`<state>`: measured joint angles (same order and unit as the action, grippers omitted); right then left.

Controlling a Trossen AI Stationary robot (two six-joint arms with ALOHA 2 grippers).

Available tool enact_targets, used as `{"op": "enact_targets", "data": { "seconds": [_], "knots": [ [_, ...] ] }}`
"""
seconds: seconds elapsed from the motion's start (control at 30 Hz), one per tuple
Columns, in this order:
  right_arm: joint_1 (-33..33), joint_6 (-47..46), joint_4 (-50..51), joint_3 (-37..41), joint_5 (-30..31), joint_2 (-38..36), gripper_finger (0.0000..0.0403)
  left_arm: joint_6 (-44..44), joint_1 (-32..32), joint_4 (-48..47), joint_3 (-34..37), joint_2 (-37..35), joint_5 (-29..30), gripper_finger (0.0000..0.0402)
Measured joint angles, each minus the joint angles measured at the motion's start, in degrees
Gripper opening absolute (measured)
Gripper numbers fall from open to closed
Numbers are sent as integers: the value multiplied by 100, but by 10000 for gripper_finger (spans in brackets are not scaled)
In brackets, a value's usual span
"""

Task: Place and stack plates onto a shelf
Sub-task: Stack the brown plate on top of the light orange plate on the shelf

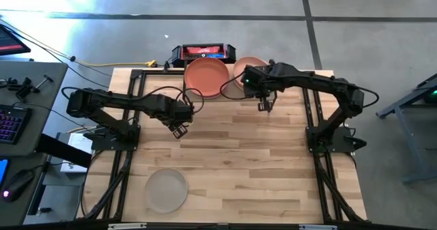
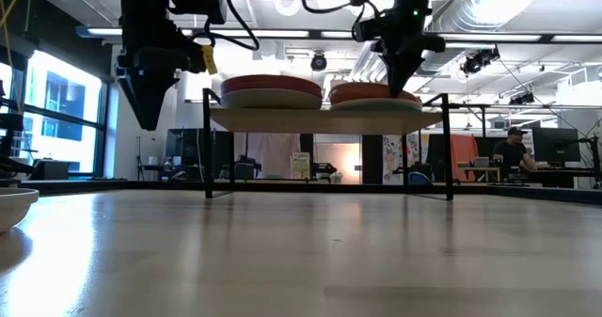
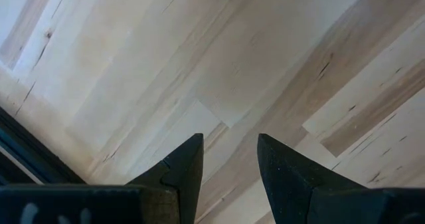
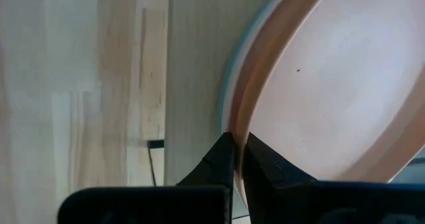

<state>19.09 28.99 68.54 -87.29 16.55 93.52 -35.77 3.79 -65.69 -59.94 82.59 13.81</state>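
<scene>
The shelf [image 2: 320, 119] stands at the table's far edge and carries two stacks of plates. A terracotta plate [image 1: 205, 78] tops the left stack; a peach plate [image 1: 247, 67] tops the right stack, with a teal plate [image 2: 376, 103] lower in it. An off-white plate [image 1: 166, 190] lies flat on the table near its near left corner. My left gripper [image 1: 179, 129] hangs open over bare table in front of the shelf. My right gripper [image 1: 265, 106] points down at the peach plate's near rim, its fingers almost together. My right gripper [image 4: 239, 144] pinches the peach plate's near rim [image 4: 242, 121] between its two fingers. The fingers come from above, pointing down, one inside the rim and one outside. The plate lies level on top of the right stack [image 2: 372, 91].
A red-and-black box [image 1: 203, 51] sits just behind the shelf. Black frame rails [image 1: 130, 121] run along both sides of the table. The shelf's thin black legs [image 2: 207, 143] stand on the tabletop. Bare wood spreads across the table's middle and near right.
</scene>
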Motion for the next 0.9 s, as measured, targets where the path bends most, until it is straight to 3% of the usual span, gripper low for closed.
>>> {"op": "enact_targets", "data": {
  "seconds": [0.17,0.5,0.9],
  "knots": [
    [4,-26,3,-174,-98,4,7,46,0,0,0,0,-1,133],
    [40,-45,210,-181,108,4,65,48,0,-30,0,0,-1,133],
    [-208,-468,341,-190,209,-18,68,222,0,-61,0,0,-23,133]
  ]
}}
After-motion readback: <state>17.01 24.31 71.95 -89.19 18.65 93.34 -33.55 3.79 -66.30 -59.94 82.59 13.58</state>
